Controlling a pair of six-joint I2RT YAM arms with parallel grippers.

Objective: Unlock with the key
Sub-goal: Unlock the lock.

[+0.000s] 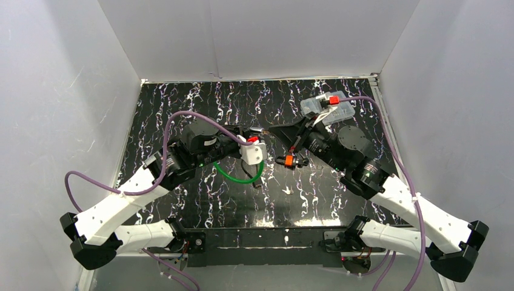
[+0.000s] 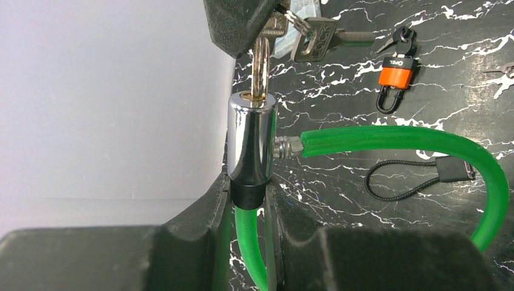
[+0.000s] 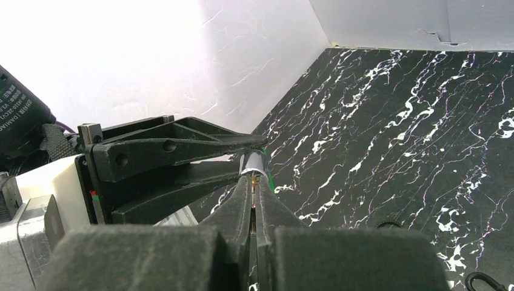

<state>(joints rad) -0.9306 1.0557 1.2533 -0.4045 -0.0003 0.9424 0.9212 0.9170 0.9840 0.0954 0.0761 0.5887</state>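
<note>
Left jaws closed on the black collar of the chrome cylindrical lock body of a green sheathed cable lock, bracing it with the keyhole facing the right arm. Right jaws pinched shut on the silver key, its blade seated in the keyhole, probably for turning.

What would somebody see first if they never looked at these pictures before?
The bright green cable looping over the black marbled table jumps out first, in the middle between the two arms. Next is the shiny lock cylinder held in the left end effector, with a key in its top gripped by the right end effector. A little orange padlock lies on the table nearby.
</note>
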